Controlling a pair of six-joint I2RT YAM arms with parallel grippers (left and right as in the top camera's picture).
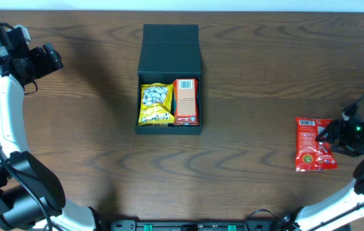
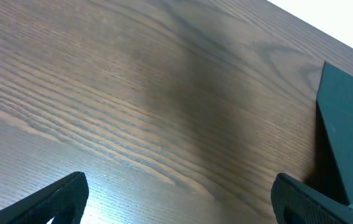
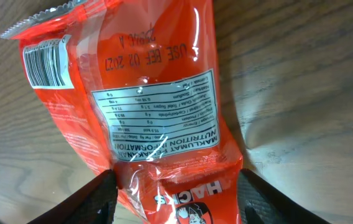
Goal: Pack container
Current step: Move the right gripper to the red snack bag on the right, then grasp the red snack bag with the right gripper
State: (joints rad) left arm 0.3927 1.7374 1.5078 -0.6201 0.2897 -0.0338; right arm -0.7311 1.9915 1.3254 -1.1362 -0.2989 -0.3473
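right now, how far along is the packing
Done: a yellow snack pack and an orange carton lie in the open container. In hand: the right tool straddles the red pack on the table, not yet lifted. To do: move that pack into the container and close the lid. The left tool hangs open.

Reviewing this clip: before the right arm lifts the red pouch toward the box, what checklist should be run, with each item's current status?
1. Right gripper astride the red pouch: ok, one finger on each side.
2. Firm grip on the pouch: cannot tell.
3. Container lid open: ok, flap folded back.
4. Room inside: cannot tell; the yellow pack and orange carton cover the floor.
5. Left gripper out of the way: ok, open above the table, apart from the container.
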